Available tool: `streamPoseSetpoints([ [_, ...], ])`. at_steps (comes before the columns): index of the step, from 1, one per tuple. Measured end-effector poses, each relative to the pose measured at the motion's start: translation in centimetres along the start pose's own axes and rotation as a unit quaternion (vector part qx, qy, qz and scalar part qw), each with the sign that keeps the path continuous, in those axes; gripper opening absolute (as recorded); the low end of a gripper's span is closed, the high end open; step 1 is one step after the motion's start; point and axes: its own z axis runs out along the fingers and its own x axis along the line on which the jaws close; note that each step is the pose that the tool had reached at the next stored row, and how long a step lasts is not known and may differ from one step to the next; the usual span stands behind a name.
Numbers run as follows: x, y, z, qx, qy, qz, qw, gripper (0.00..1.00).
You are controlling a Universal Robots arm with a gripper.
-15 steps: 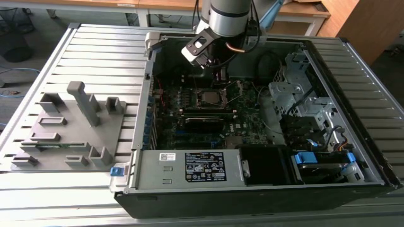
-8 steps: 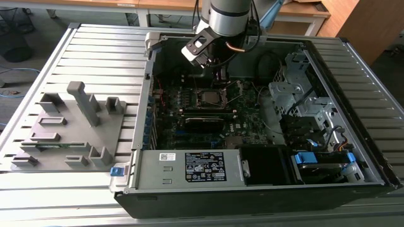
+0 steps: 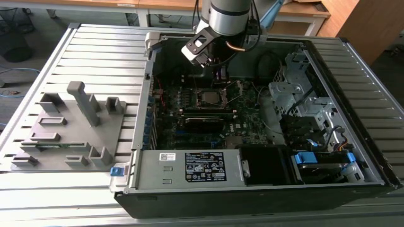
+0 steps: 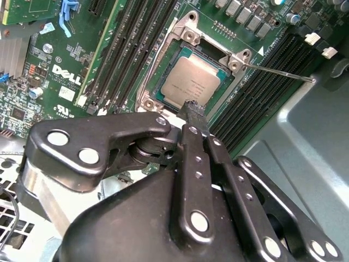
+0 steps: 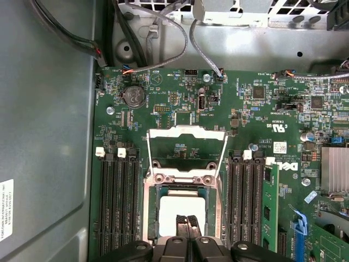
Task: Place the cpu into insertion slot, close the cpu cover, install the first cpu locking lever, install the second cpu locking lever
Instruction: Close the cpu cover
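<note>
Jaws, apparently pressed together, hide part of the cpu [image 5: 169, 210].

We see a green circuit board [image 5: 180, 90], a dull grey-brown cpu [image 4: 191, 82], a silvery cpu cover [image 5: 188, 131], a glossy black gripper [image 4: 192, 110] and a pale grey, ribbed table [image 3: 94, 47].

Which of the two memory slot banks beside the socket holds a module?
The heatsink-side bank: a green module stands in it. The wall-side bank, by the grey case wall, holds none.
</note>
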Motion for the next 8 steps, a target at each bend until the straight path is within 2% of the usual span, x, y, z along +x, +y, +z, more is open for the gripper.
streamPoseSetpoints([
  [8,0.0,0.01,-0.01,0.0,0.0,0.0,1.0,0.11],
])
